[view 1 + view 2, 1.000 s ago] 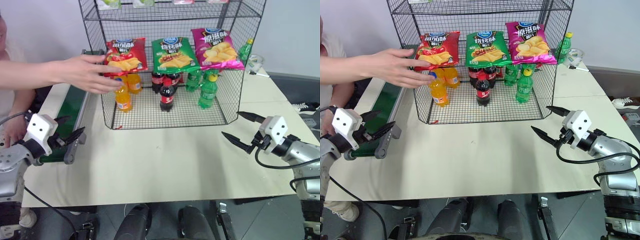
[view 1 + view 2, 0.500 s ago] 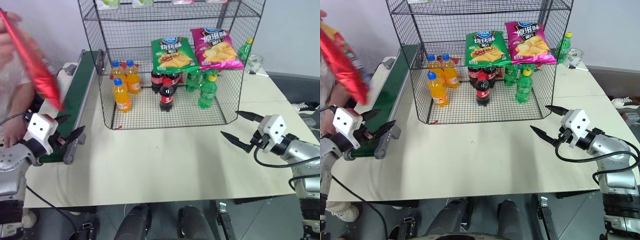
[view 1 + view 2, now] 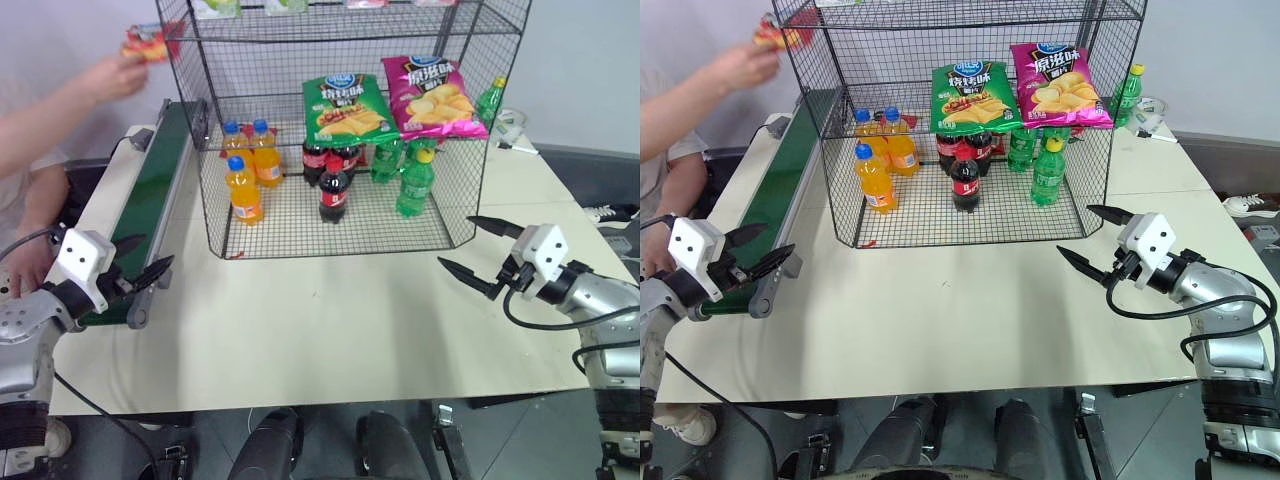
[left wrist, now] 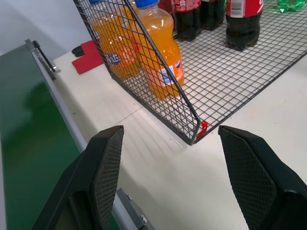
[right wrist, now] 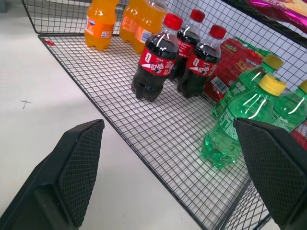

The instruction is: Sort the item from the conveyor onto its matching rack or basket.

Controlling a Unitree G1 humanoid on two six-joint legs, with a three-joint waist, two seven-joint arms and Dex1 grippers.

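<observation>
At far left, a person's hand point(image 3: 118, 72) holds the red chip bag point(image 3: 147, 42) in the air beyond the far end of the conveyor point(image 3: 150, 205), level with the upper tier of the wire rack point(image 3: 455, 215). A second ago this bag lay on the rack's middle tier beside the green chip bag point(image 3: 347, 105), with the hand reaching for it; half a second ago it was swinging past the near left of the scene. Its place on that tier is now vacant, and the belt carries nothing. The likely reading is that the person is re-staging the item for a fresh sorting round, so the robot's part has not yet begun.

The left tool point(image 3: 142, 270) hovers at the near end of the conveyor, its two fingers spread and empty, as before. Inside the rack, orange bottles point(image 3: 246, 188), cola bottles point(image 3: 334, 187) and green bottles point(image 3: 415, 183) stand on the floor tier, unmoved, with the magenta chip bag point(image 3: 433, 96) lying above them. At right, the right tool point(image 3: 480, 254) hangs over the surface point(image 3: 330, 320) near the rack's front right corner, fingers likewise spread and empty, in much the same place as before.
</observation>
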